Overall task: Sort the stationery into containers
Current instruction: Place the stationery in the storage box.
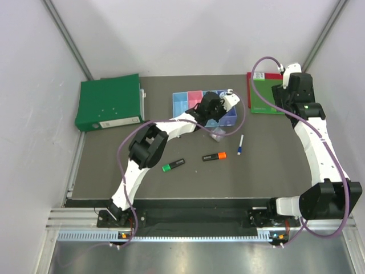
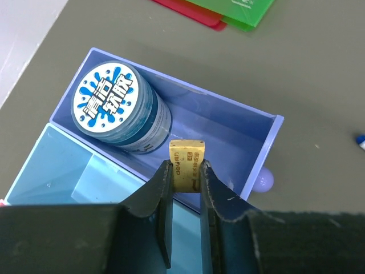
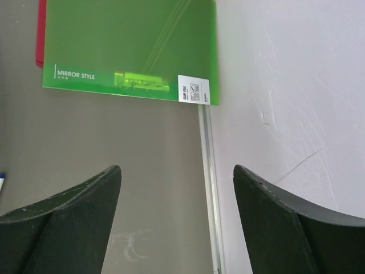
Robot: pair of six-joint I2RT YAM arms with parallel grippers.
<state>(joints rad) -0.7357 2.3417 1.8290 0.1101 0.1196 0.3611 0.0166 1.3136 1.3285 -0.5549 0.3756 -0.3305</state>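
"MIRROR STYLE" on green folder (image 3: 128, 48), white "清洁软胶" on round blue-grey tin (image 2: 106, 98) lid

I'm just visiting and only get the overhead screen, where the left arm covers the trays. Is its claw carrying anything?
Observer: Yes. The left wrist camera shows the left claw shut on a small tan block, held above the purple-blue tray, close to the wall it shares with the light blue tray.
Visitor: Is anything inside that purple-blue tray?
Observer: Yes, a round blue-grey tin with a blue-and-white printed lid sits at one end; the rest of the tray floor is bare.
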